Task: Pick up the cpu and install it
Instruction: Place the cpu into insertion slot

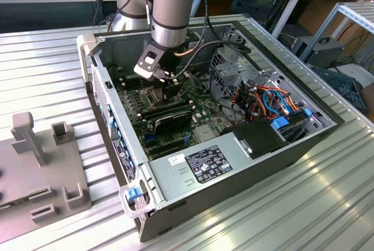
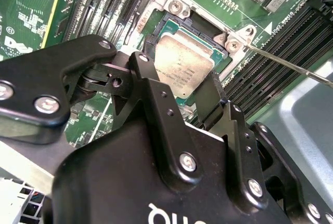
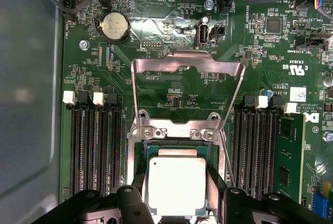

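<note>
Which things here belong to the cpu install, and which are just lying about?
Job in hand: cpu, at the socket; its raised hinged plate; claw, at the cpu.
Lying about: memory sticks; coin battery; power supply; grey fixture block beside the case.

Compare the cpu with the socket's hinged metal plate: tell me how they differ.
The cpu is a solid square with a dull silver top; the hinged plate is an open frame, with green motherboard showing through its window. The cpu lies flat at the socket; the hinged plate is swung open, away from it. The hinged plate's outline is wider than the cpu. Both are grey metal with roughly four-sided outlines.
</note>
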`<state>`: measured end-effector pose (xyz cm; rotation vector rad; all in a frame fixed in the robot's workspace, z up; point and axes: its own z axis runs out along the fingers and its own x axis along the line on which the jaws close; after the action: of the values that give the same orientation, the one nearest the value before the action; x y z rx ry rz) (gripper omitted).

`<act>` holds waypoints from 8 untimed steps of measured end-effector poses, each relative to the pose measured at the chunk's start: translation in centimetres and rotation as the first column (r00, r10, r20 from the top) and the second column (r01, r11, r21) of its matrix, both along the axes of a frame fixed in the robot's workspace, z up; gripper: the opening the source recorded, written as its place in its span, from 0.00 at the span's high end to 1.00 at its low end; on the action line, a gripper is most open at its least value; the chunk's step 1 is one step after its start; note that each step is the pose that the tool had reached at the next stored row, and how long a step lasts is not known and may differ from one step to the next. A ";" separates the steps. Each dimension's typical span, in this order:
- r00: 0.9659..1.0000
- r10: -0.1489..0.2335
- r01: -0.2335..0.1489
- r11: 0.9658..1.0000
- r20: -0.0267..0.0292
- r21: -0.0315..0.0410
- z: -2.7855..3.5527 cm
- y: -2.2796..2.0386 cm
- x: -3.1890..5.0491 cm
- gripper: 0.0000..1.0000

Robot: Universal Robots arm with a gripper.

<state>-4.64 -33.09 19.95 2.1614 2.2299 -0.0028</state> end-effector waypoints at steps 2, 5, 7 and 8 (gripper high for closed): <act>1.000 -0.001 0.001 1.000 0.000 0.000 0.00 0.00 0.00 0.45; 1.000 -0.002 0.002 1.000 0.000 0.000 0.00 0.00 0.00 0.45; 1.000 -0.002 0.002 1.000 0.000 0.000 0.00 0.00 0.00 0.45; 1.000 -0.002 0.002 1.000 0.000 0.000 0.00 0.00 0.00 0.45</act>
<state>-4.64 -33.09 19.95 2.1639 2.2274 -0.0029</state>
